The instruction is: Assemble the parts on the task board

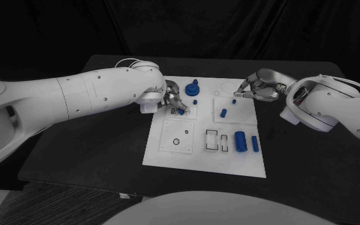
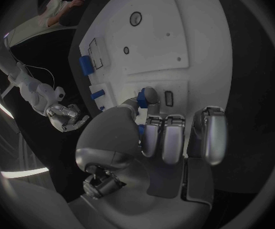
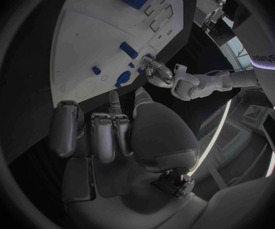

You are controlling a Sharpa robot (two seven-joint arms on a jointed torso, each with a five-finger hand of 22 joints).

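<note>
Roughly midway, judging by the task board (image 1: pixel 169 154): several blue parts seated or lying on it, others not yet placed. Near the far edge, a knobbed blue part (image 1: pixel 193 87) standing upright; just nearer, a small blue peg (image 1: pixel 195 101). Toward the right edge, a short blue pin (image 1: pixel 223 113), and near the right front corner a large blue cylinder (image 1: pixel 240 141) lying beside a slimmer blue bar (image 1: pixel 255 143). Empty rectangular slots (image 1: pixel 212 140) and a small ring hole (image 1: pixel 176 142) left unfilled toward the front.

Left hand (image 1: pixel 171 101) low over the board's left part, pinching a small blue piece (image 2: pixel 141 97) against the plate, apparently seating it. Right hand (image 1: pixel 256 89) hovering at the far right corner, fingers curled in, nothing seen within; cannot tell for certain whether anything held.
</note>
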